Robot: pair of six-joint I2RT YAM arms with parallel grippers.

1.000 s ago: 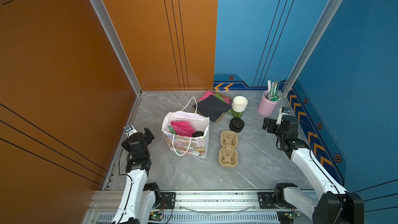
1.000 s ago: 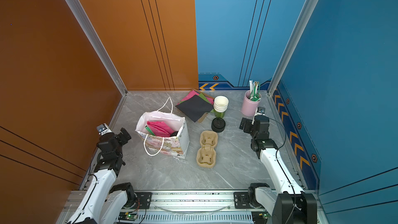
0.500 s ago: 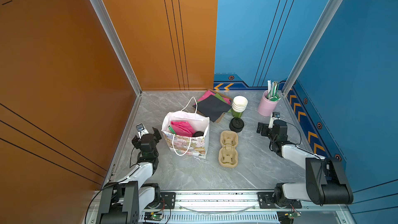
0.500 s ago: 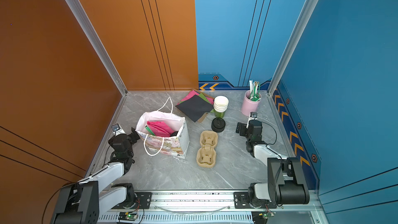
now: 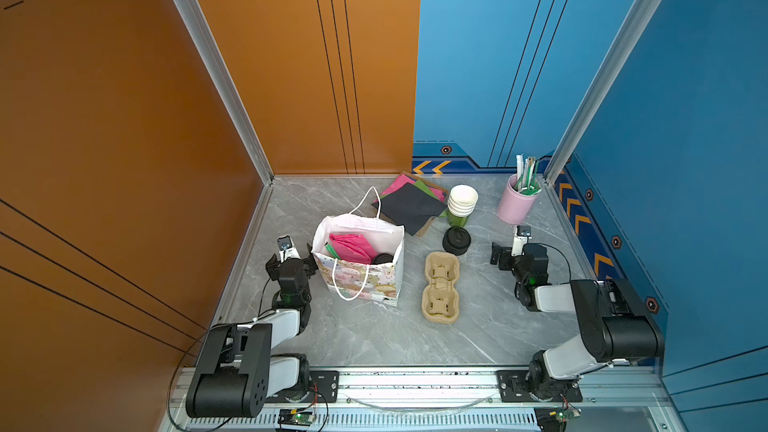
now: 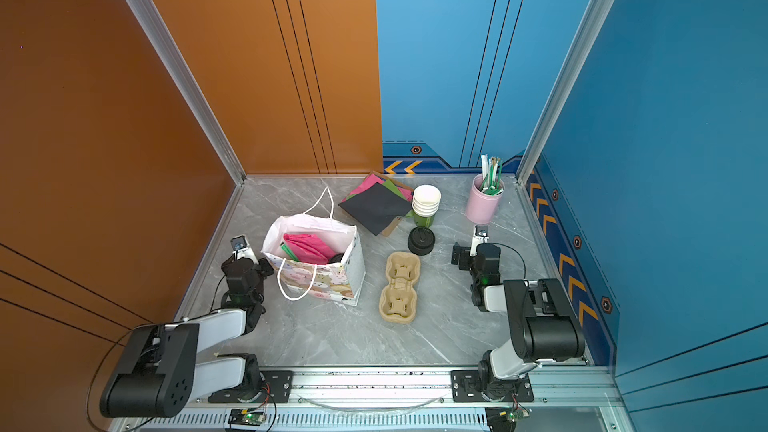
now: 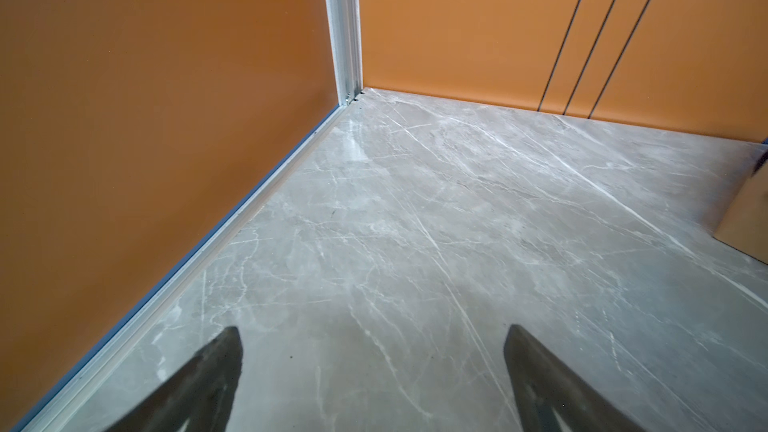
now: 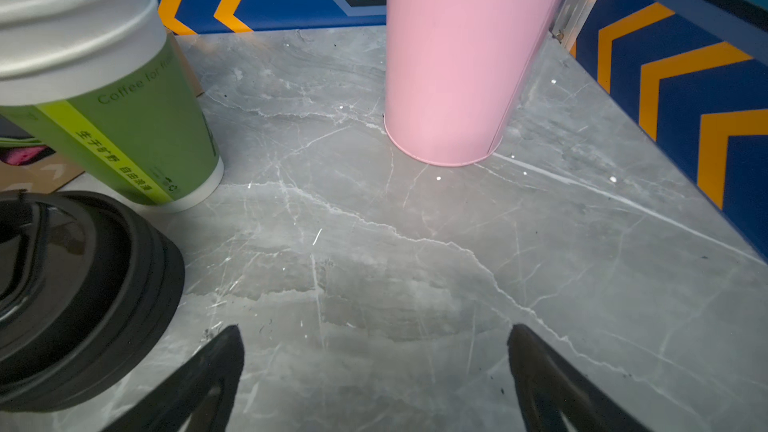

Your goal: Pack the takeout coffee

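Black plastic, a round dome lid, is all we see of the takeout coffee. It sits low inside the paper bag, in the corner toward the pulp carrier, beside pink napkins. The lid faces up in both top views, so we judge the cup upright, long axis vertical. The bag hides its white wall and lettering.

Left fingers: spread wide, nothing between them, bare worktop ahead. They sit just beside the bag's outer wall, pointing at the orange corner, so the coffee lies off to their side, across the bag.

Right fingers: likewise spread and empty, facing the pink tumbler, with the lid stack at their flank. The bag is well apart from them, beyond the carrier. The left arm is the nearer.

Our reading: coffee packed, both arms folded low. Any further move would be a reach down through the bag mouth.
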